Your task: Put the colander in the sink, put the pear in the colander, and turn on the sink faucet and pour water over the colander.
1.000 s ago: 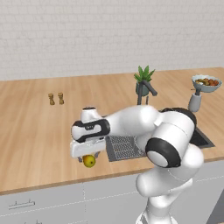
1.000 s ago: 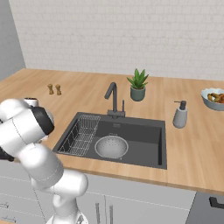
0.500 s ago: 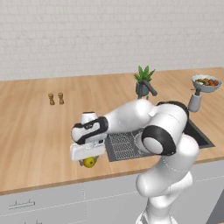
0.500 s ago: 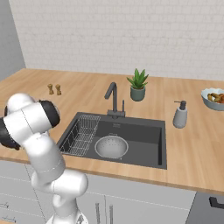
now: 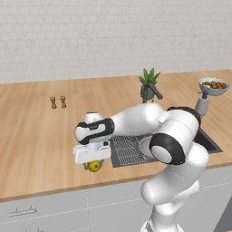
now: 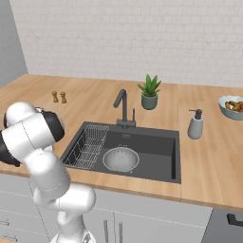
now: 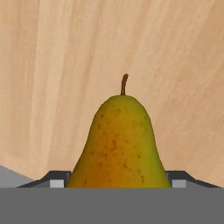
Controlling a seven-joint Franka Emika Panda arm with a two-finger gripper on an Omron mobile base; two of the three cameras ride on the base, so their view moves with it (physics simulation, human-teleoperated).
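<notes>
Gripper (image 5: 94, 164) low over table (image 5: 36, 136), left of sink (image 6: 156, 147). Jaws straddle pear (image 7: 119, 144); contact unclear, grip state indeterminate. Colander (image 6: 121, 158) in sink. No legible labels.

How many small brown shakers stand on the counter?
2: the left shaker and the right shaker stand side by side on the wooden counter, far left of the faucet.

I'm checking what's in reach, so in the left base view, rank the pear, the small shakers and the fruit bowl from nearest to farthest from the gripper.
1. The pear, right beneath the gripper, between its fingers.
2. The small shakers, farther back on the counter, left.
3. The fruit bowl, far right.
</notes>
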